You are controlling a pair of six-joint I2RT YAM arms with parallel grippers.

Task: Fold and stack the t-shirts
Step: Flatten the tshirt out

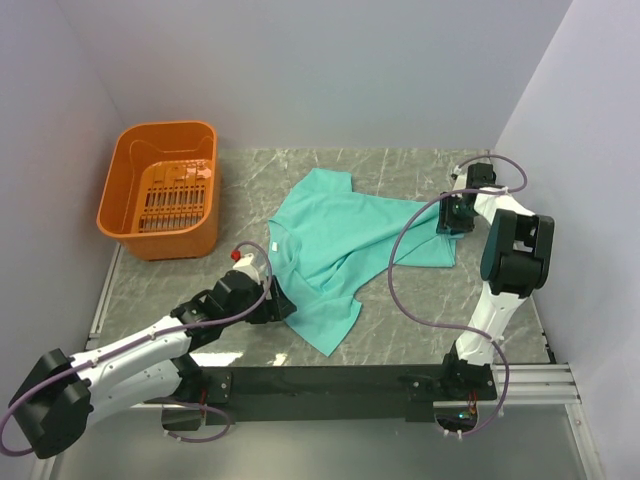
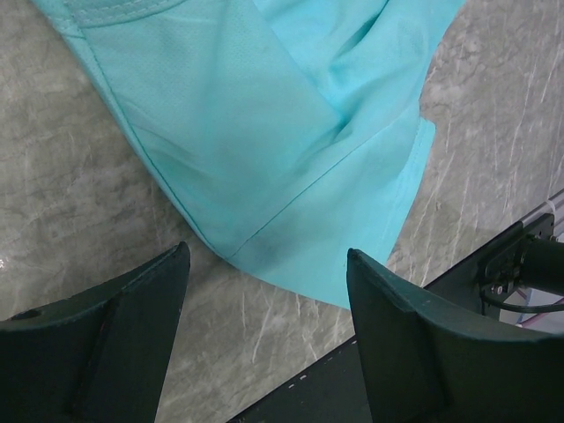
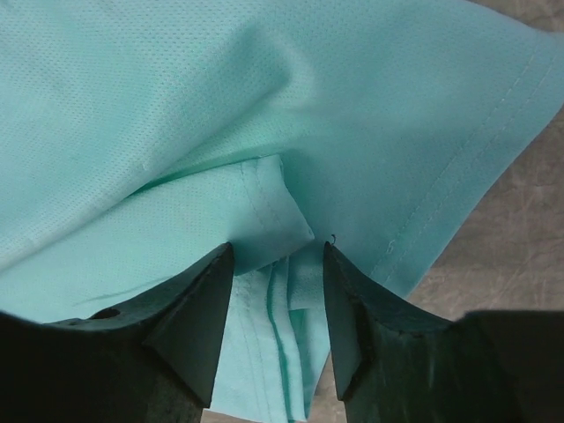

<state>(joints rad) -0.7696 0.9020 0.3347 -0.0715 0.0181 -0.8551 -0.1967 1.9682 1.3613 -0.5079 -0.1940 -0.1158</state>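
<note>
t-shirt point(image 1: 340, 250): crumpled at centre, long axis near-left to far-right.
right gripper point(image 3: 278, 248): at its far-right hem, jaws apart astride a fold, not yet clamped.
left gripper point(image 2: 269, 256): spread, empty; the near-left corner lies just ahead.

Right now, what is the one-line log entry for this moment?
shirt: unfolded, rumpled on table | left gripper: open, at shirt edge | right gripper: jaws apart around shirt fold

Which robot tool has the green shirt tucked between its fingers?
The right tool, at the right edge of the t-shirt: a fold of cloth sits between its fingers. The left tool stands wide open, pinching nothing.
</note>
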